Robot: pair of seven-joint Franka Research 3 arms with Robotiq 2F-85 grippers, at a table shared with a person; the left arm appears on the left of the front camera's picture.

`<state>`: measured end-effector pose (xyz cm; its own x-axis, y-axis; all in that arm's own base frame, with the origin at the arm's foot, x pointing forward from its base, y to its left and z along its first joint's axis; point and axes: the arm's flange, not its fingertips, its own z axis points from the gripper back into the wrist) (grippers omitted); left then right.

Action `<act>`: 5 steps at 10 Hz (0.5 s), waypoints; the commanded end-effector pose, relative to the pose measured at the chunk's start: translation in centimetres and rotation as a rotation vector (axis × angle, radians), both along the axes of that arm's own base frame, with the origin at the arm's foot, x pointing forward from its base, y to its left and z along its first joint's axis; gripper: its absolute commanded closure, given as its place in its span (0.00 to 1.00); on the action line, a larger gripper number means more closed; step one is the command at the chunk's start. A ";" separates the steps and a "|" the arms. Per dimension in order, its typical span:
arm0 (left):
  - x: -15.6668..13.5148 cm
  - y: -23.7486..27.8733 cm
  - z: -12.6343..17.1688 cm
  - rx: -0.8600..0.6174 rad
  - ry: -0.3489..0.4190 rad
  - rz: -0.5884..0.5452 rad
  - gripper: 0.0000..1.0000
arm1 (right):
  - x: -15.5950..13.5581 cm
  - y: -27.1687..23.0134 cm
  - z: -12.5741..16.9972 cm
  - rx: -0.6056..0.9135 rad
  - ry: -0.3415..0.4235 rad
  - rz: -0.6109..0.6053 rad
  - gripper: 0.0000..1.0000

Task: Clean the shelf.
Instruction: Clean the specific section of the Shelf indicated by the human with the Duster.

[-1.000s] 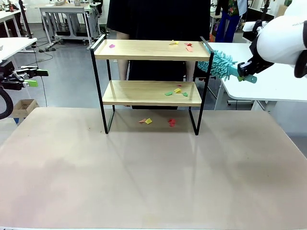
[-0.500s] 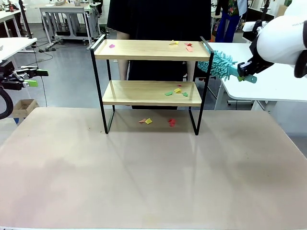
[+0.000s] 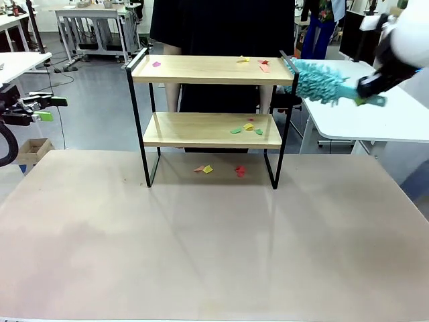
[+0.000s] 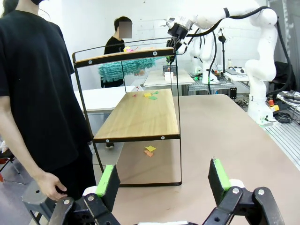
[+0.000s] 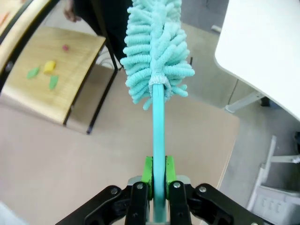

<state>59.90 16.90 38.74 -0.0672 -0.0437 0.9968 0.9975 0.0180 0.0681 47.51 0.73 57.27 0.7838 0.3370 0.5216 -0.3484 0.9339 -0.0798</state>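
Gripping a teal chenille duster [image 5: 157, 47] by its thin handle with the right fingers [image 5: 147, 172]. Green pads pressed flat on both sides of the handle, no gap left between pad and plastic. Coming in from 3 o'clock in the front view, held high, wrist turned so the handle runs toward 9 o'clock and slightly upward. Fluffy head level with the top board [image 3: 208, 69], right at its 3 o'clock end against the black frame; cannot tell for sure whether touching.

Spread as wide as they go and holding nothing: left fingers [image 4: 218, 174]. Parked off the desk [image 3: 214, 255] at 9 o'clock in the front view, roughly level, pointing toward 3 o'clock. Looking along the length of the shelf [image 3: 144, 127] from the left wrist.

Standing upright at 12 o'clock on the desk, that shelf, all four legs down. Paper scraps [image 3: 247, 127] scattered about:
- Top board: pink near the 9 o'clock end, yellow and orange near the 3 o'clock end.
- Lower board [image 3: 194, 131]: green and yellow toward 3 o'clock.
- Desk beneath: orange, yellow and red.

Directly behind the shelf at 12 o'clock, a person [image 3: 221, 27] in black.
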 end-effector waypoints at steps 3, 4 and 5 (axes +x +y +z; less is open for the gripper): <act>-0.1 0.0 0.2 0.003 -0.009 -0.003 0.00 | -6.5 -7.3 5.1 -0.150 0.179 0.179 0.87; -0.1 0.0 0.2 0.003 -0.009 -0.003 0.00 | -8.1 -8.1 5.4 -0.162 0.281 0.267 0.87; -0.1 0.0 0.2 0.003 -0.009 -0.003 0.00 | -9.7 -8.5 5.4 -0.175 0.363 0.345 0.87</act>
<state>59.90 16.91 38.74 -0.0674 -0.0439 0.9968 0.9975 0.0181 0.0682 37.98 -7.56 61.75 0.7863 0.5737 0.2294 -0.5808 0.8129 -0.0423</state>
